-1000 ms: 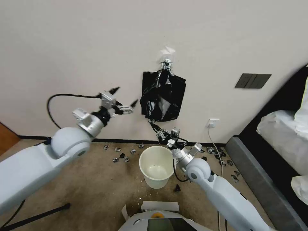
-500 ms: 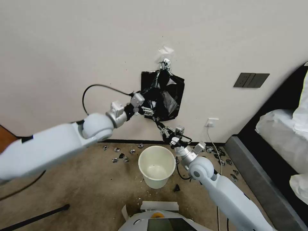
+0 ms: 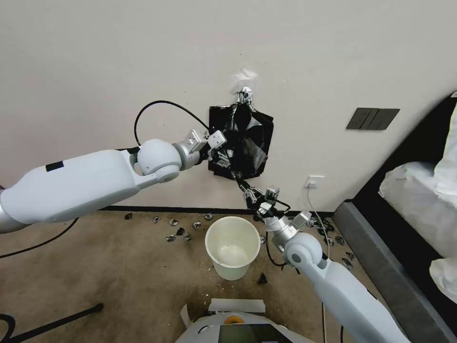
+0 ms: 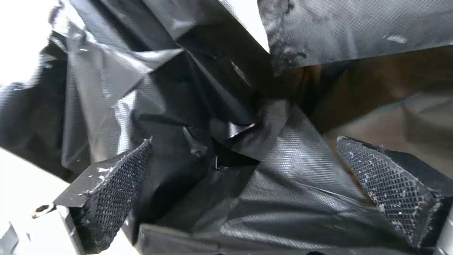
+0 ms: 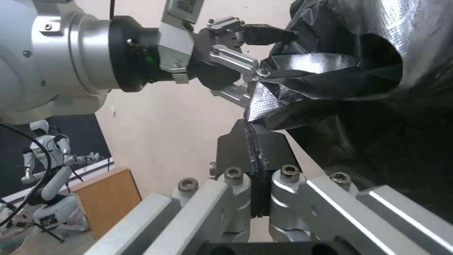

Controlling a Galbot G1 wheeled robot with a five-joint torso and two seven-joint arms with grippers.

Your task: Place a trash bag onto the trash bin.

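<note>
Trash bag (image 3: 243,143) is hung from a clip (image 3: 245,94) on the far wall, above and just behind the trash bin (image 3: 232,247) on the floor. Left gripper (image 3: 223,156) is pressed into the bag's left side, fingers (image 4: 113,191) spread wide with crumpled film between them — nothing pinched yet. Right gripper (image 3: 246,187) is clamped shut on the bag's bottom corner, a thin fold caught between its pads (image 5: 257,148). Film is judged very light, limp, slick and easily torn — best taken at a bunched fold near an edge, not on a flat face.
</note>
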